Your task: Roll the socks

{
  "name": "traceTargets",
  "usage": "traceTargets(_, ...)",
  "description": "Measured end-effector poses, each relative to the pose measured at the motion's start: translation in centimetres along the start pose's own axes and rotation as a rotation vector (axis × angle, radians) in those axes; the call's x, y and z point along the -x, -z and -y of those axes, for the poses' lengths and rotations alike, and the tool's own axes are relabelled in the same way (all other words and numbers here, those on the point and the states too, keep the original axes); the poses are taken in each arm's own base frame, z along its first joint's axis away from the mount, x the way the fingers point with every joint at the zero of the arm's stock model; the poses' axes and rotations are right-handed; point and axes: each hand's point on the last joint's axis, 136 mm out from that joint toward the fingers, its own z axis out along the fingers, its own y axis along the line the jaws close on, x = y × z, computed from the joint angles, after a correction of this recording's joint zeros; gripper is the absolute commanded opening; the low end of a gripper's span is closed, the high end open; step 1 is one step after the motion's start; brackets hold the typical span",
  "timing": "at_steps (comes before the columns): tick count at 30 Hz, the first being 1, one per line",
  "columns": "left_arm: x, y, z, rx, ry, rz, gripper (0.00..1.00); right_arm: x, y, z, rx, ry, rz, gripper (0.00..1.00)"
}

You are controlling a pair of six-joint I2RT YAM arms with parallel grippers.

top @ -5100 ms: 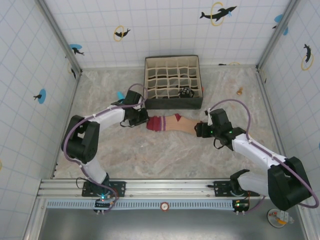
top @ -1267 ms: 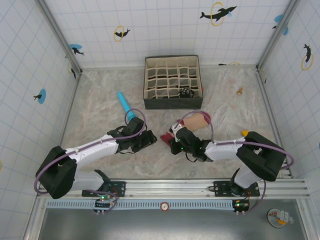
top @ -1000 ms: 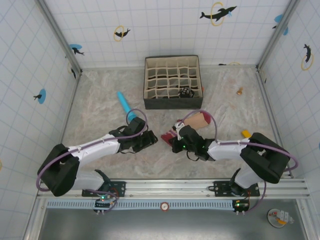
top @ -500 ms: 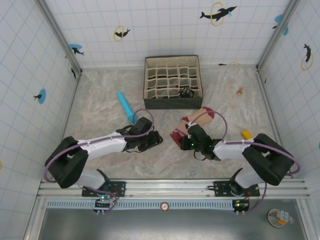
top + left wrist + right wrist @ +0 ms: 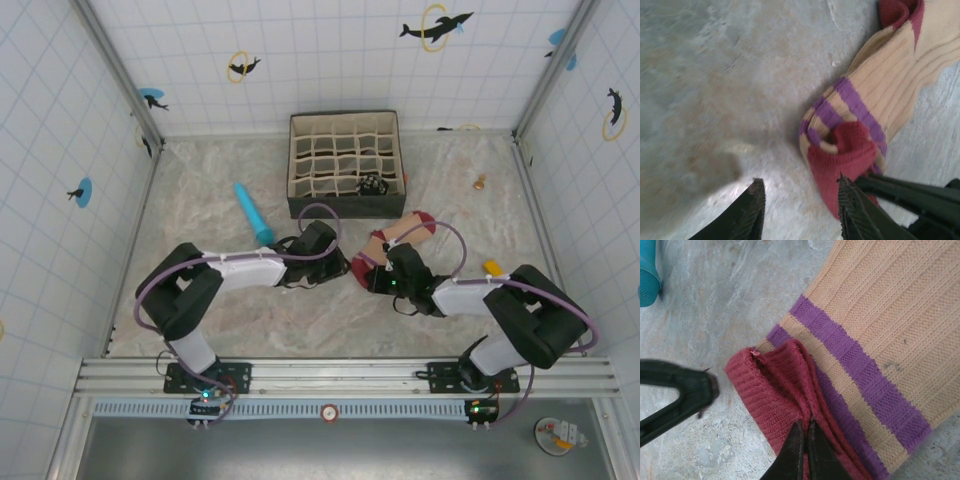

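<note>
The peach sock [image 5: 400,236] lies on the table [image 5: 300,320] just in front of the box [image 5: 345,208], between the two arms. Its maroon tip points away to the right and its banded cuff points toward the near left. The cuff is doubled over on itself, so a maroon fold sits on top of the purple bands. The right gripper [image 5: 805,424] has its fingers pressed together on that maroon fold, pinching the cloth. The left gripper [image 5: 799,181] meets the same cuff from the other side, low over the table. Its fingers stand apart, one over bare table and the other right against the fold, with the fold's outer edge between them and nothing clamped. In the overhead view the two grippers are almost tip to tip at the cuff. The black-and-white sock [image 5: 373,185] sits bunched in a compartment in the box's near row, toward the right end. A blue tube [image 5: 252,212] lies on the table left of the box, apart from the peach sock.
</note>
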Motion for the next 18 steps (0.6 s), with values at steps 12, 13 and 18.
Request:
traceTargets(12, 0.0, -2.2, 1.3, -0.028, -0.039, 0.01, 0.26, 0.0, 0.2, 0.4, 0.026, -0.032, 0.003, 0.0)
traceTargets(13, 0.0, -2.2, 1.4, -0.028, -0.038, 0.013, 0.28, 0.0, 0.2, 0.4, 0.029, -0.033, 0.002, 0.0)
traceTargets(18, -0.4, -2.4, 1.6, -0.043, -0.033, 0.03, 0.4, 0.1, 0.3, 0.5, 0.037, -0.046, 0.001, 0.0)
